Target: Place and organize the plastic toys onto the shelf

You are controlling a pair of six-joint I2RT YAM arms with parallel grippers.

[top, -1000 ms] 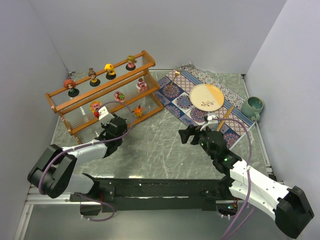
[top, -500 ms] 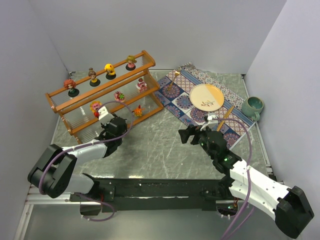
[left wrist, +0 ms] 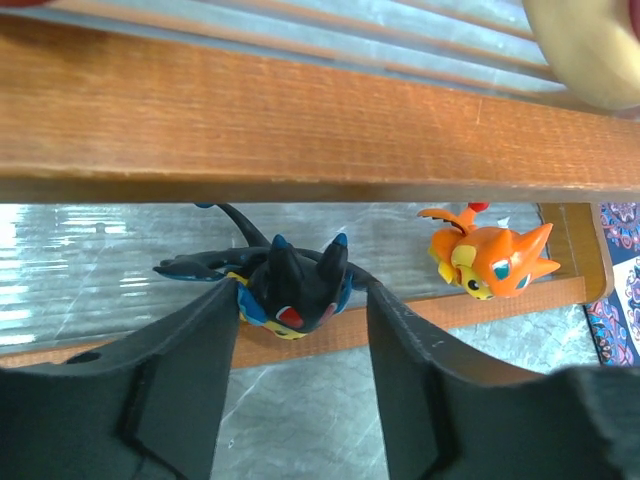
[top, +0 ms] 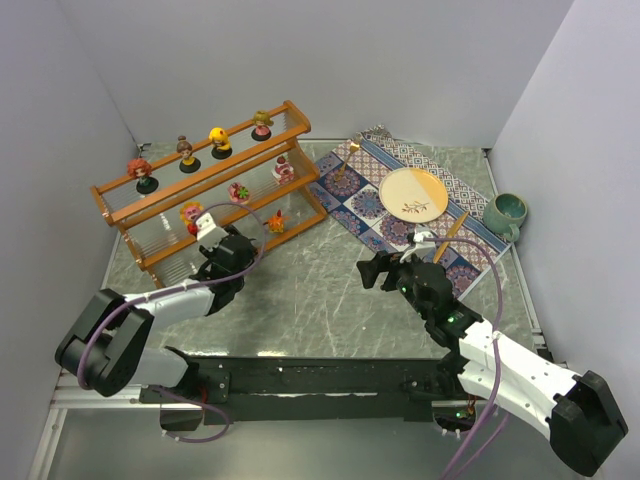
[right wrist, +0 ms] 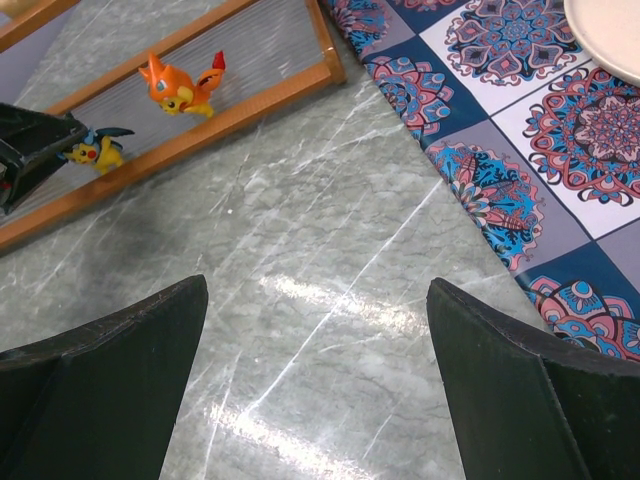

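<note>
The shelf point(top: 212, 171) stands at the back left, with plastic toys on all three tiers. Several dolls point(top: 187, 152) line the top rail and three pink and red figures point(top: 240, 191) sit on the middle tier. On the bottom tier an orange toy point(left wrist: 490, 260) lies to the right of a black spiky toy point(left wrist: 290, 290). My left gripper point(left wrist: 302, 290) is open at that tier, one finger on each side of the black toy, which rests on the wooden rail point(left wrist: 300, 120). My right gripper point(right wrist: 318, 290) hangs open over bare marble at mid-table, holding nothing.
A patterned blue mat point(top: 352, 206) lies at the back right with a cream plate point(top: 413, 194) on it. A teal mug point(top: 506, 213) stands by the right wall. Grey walls close in on the left, back and right.
My left gripper's jaws have spread a little wider around the black spiky toy. Neither arm has otherwise shifted.
</note>
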